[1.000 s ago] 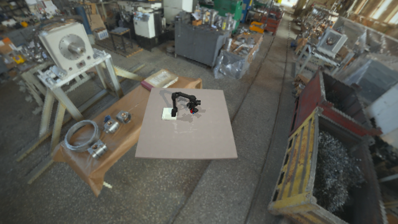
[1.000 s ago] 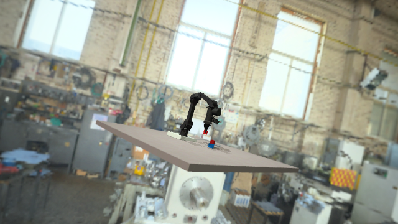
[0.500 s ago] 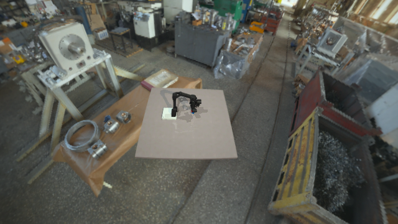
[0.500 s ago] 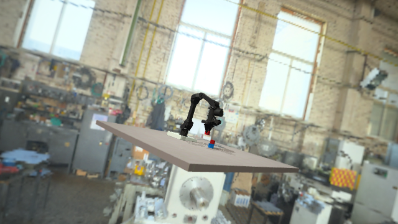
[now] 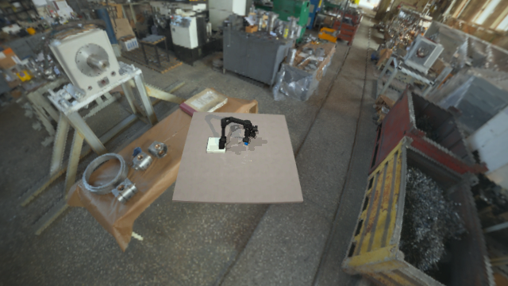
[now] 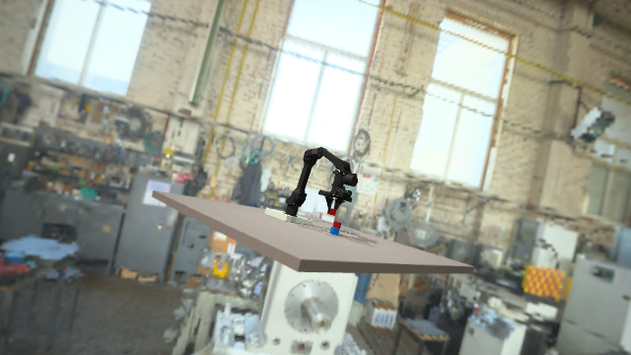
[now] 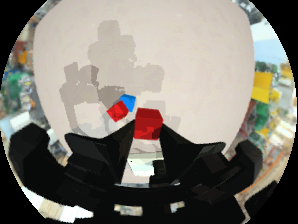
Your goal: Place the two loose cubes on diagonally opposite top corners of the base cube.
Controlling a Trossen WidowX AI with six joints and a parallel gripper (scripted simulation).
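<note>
My gripper (image 7: 147,123) (image 6: 332,209) (image 5: 246,137) is shut on a red cube (image 7: 149,123) (image 6: 332,212) and holds it in the air, a little above the stack. The blue base cube (image 7: 129,102) (image 6: 334,231) (image 5: 246,143) stands on the table. A second red cube (image 7: 117,111) (image 6: 336,225) rests on top of it, offset toward one corner. In the wrist view the stack lies ahead and to the left of the held cube. How level the resting cube sits is too small to tell.
The brown table top (image 5: 238,179) (image 6: 276,242) (image 7: 166,30) carries the arm's white mounting plate (image 5: 215,144) (image 6: 281,214) several cube widths from the stack. The table edges drop off to the workshop floor on all sides but one, where a brown-covered bench stands.
</note>
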